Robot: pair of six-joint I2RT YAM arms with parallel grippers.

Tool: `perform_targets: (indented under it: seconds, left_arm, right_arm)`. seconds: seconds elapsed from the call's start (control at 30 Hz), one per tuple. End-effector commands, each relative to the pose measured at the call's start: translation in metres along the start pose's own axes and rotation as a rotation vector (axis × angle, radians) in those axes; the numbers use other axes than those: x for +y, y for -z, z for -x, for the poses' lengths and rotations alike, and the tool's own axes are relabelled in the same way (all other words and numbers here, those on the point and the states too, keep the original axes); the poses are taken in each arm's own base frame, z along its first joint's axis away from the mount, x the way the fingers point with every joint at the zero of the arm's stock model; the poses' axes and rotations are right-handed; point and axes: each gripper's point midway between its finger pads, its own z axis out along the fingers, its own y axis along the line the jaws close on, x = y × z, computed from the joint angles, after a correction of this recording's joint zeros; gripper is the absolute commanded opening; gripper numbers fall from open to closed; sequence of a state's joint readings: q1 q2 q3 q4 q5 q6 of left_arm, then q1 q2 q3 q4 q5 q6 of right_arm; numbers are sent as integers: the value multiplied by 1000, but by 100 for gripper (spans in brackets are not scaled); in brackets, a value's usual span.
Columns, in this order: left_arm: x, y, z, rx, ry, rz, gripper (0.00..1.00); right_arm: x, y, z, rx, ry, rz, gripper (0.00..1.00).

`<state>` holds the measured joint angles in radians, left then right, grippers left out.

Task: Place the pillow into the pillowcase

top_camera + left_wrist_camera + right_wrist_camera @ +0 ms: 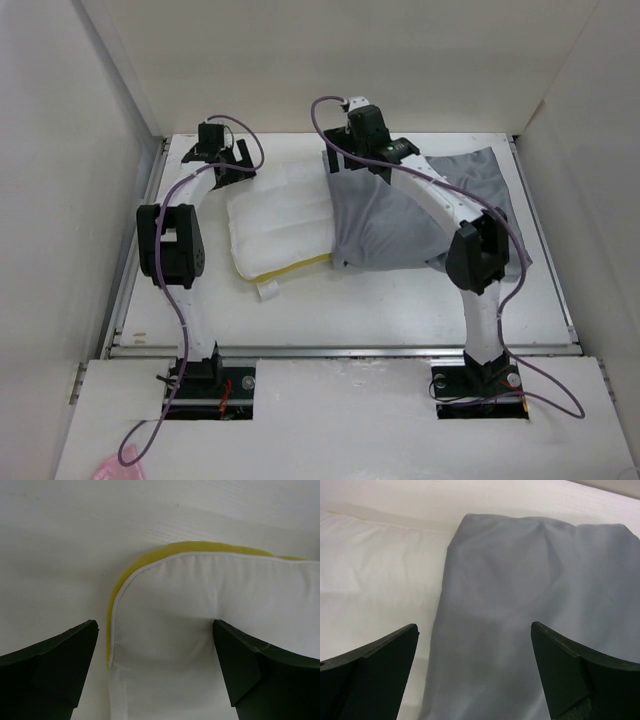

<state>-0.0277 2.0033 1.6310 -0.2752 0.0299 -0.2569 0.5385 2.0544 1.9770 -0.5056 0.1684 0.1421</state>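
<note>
At mid-table the pillow lies seemingly part-way inside the pillowcase, the left gripper and right gripper both spread apart, empty, above them, so next each must close on its cloth.

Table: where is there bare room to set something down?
Bare table runs along the near side, between pillow, pillowcase and the near edge. Far side is crowded: left gripper over the pillow corner, right gripper over the pillowcase.
</note>
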Motion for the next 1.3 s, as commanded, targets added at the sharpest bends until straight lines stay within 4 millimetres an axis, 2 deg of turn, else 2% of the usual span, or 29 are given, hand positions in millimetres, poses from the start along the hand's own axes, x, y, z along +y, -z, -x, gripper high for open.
perform_targets:
  seconds: [0.0,0.07,0.1,0.13,0.17,0.2,0.27,0.3,0.37,0.4,0.47,0.5,0.53,0.57,0.6,0.67,0.7,0.77,0.8,0.83,0.87,0.9,0.97,1.0,1.1,1.13,1.17,1.23,1.27]
  left_arm:
    - [-5,2,-10,53,-42,-53,100]
    - [-6,-8,-20,78,-61,-70,100]
    - [-8,-11,-24,94,-71,-88,100]
    - [-15,-13,-30,116,-68,-132,95]
    - [-18,-16,-32,121,-83,-157,62]
    - [-19,-19,-38,136,-81,-169,40]
    - [-23,-19,-41,145,-80,-195,6]
    - [-24,-17,-39,126,-82,-200,0]
    - [-26,-10,-36,107,-84,-217,0]
    - [-32,-1,-32,79,-94,-232,0]
    - [-34,8,-27,45,-97,-241,0]
    - [-38,20,-16,8,-93,-252,0]
    - [-40,24,-18,4,-94,-266,0]
    - [-43,30,-12,-18,-97,-283,0]
    - [-50,38,-6,-38,-102,-316,0]
    - [-62,57,9,-100,-109,-355,0]
    - [-75,66,8,-100,-123,-397,0]
    - [-100,88,12,-131,-156,-471,0]
    - [-115,110,24,-177,-177,-526,0]
    - [-124,113,23,-182,-190,-552,0]
    - [-142,136,28,-225,-216,-600,0]
    - [-151,148,34,-257,-219,-625,0]
    - [-170,178,38,-302,-231,-671,0]
    - [-174,186,43,-330,-223,-671,0]
    - [-179,204,51,-383,-165,-651,0]
    - [-175,201,47,-379,-149,-636,0]
    - [-171,196,49,-385,-111,-610,0]
    - [-165,191,40,-368,-96,-587,0]
    - [-162,190,39,-368,-78,-572,0]
  right_arm:
    - [6,-24,1,11,47,-43,99]
    - [11,-35,-1,17,75,-45,99]
    - [20,-35,10,-8,77,-31,98]
    - [19,-50,0,11,81,-48,98]
    - [20,-55,-1,11,81,-48,91]
    - [20,-58,7,-16,76,-59,81]
    - [21,-73,0,-11,77,-60,68]
    - [22,-77,-3,-11,77,-60,65]
    - [24,-84,2,-39,61,-56,60]
    - [25,-84,5,-52,58,-54,43]
    - [24,-88,5,-62,55,-62,29]
    - [24,-88,5,-62,55,-62,23]
    - [25,-92,3,-62,55,-62,8]
    - [27,-92,3,-61,46,-52,0]
    - [29,-92,2,-59,47,-39,0]
    - [52,-86,4,-55,52,66,0]
    - [60,-76,17,-80,48,114,0]
    - [96,-61,21,-91,89,257,0]
    - [107,-49,31,-116,119,303,0]
    - [117,-46,29,-113,126,333,0]
    - [126,-35,36,-128,146,358,0]
    - [149,-23,39,-144,176,428,0]
    - [169,0,40,-141,222,498,0]
    - [191,18,39,-140,238,586,0]
    - [217,69,57,-186,270,749,0]
    - [234,92,50,-173,288,881,0]
    - [239,118,63,-216,300,951,0]
    - [247,144,64,-233,319,1057,0]
    - [247,148,63,-234,322,1073,0]
